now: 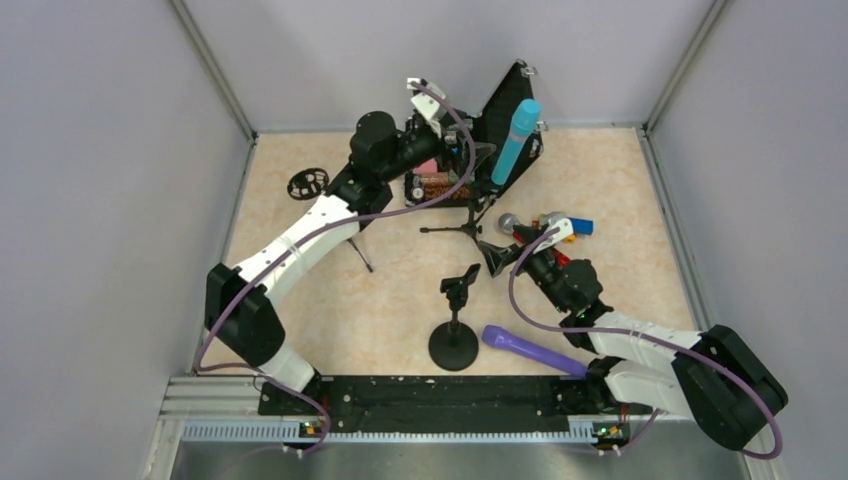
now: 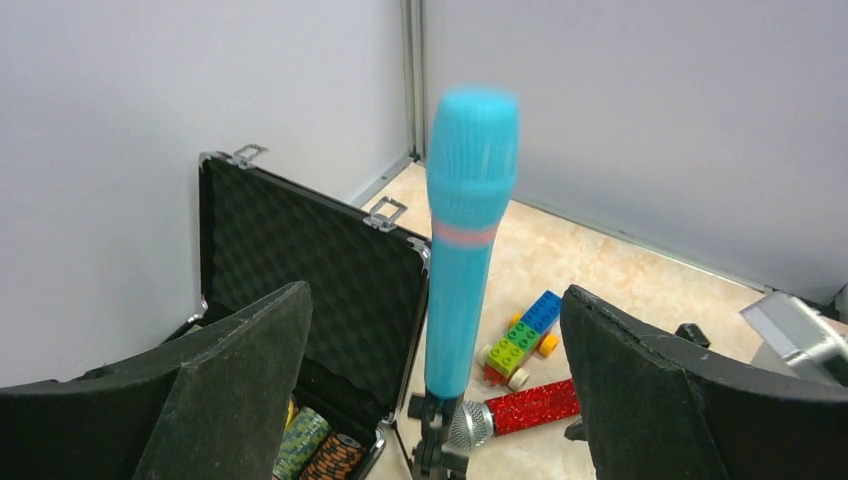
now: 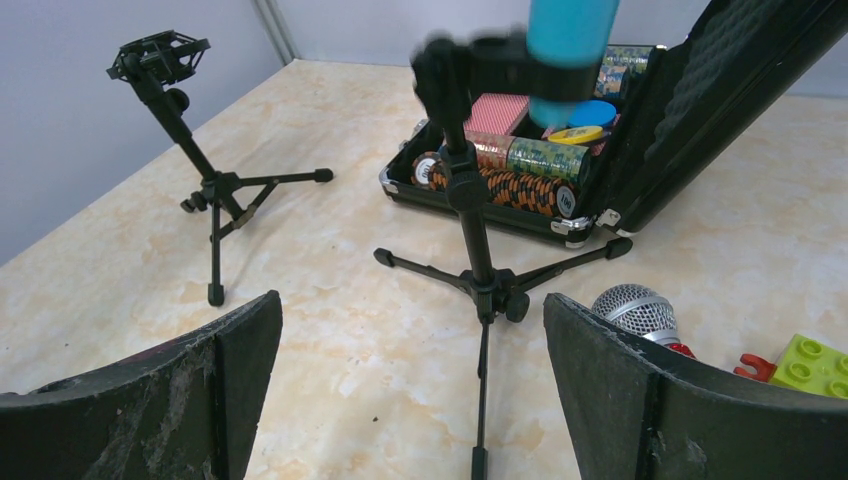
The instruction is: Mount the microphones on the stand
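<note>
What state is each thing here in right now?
Blue microphone: upright, clipped in tripod stand.
Red microphone: lying flat, unattached.
Purple microphone: lying flat, unattached.
Round-base stand: clip empty.
Shock-mount tripod: empty.
Case: lid open.
Left end effector: open, holding nothing.
Right end effector: open, holding nothing.

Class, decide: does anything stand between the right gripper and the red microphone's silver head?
Nothing visible does. The right gripper stands open, and the red microphone lies uncovered, its head just beyond one finger.
</note>
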{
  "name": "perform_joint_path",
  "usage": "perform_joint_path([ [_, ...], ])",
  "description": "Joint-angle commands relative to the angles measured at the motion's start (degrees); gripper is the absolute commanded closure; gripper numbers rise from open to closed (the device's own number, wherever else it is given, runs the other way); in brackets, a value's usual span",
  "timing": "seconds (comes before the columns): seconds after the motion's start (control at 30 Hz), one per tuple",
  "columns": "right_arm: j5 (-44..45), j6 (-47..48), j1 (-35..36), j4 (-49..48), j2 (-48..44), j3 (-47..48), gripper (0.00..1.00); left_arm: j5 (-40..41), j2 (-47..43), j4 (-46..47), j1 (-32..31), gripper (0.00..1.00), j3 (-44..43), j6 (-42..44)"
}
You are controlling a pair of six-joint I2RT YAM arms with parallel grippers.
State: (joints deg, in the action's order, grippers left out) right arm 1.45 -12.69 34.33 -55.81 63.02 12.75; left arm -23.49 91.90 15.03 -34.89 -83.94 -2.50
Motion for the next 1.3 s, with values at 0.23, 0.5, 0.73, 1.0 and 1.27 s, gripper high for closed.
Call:
perform_joint_path([
  [0.23, -0.24, -1.06, -0.56, -1.14, 0.38, 0.49, 0.01, 0.33, -10.49, -0.78, 0.26, 0.01, 3.54, 0.56],
  [0.5, -0.42, -1.41, -0.57, -0.90, 0.46, 0.56, 0.01, -1.23, -15.45, -5.43, 0.17, 0.01, 6.22, 0.68],
  [0.73, -0.08, -2.38, -0.53, -0.46, 0.53, 0.61, 0.01, -3.72, -20.81, -10.05, -0.84, 0.02, 9.60, -1.58],
  [1.0, 1.47, -3.93, -0.56, 2.88, 0.70, 1.79, 0.01, -1.24, -27.62, -14.62, -3.42, 0.02, 13.92, -1.31],
  [1.27, 1.45, -4.48, -0.56, 3.15, 1.21, 1.84, 0.01, 29.83, -28.05, -18.27, -3.22, 0.01, 16.32, 0.70],
])
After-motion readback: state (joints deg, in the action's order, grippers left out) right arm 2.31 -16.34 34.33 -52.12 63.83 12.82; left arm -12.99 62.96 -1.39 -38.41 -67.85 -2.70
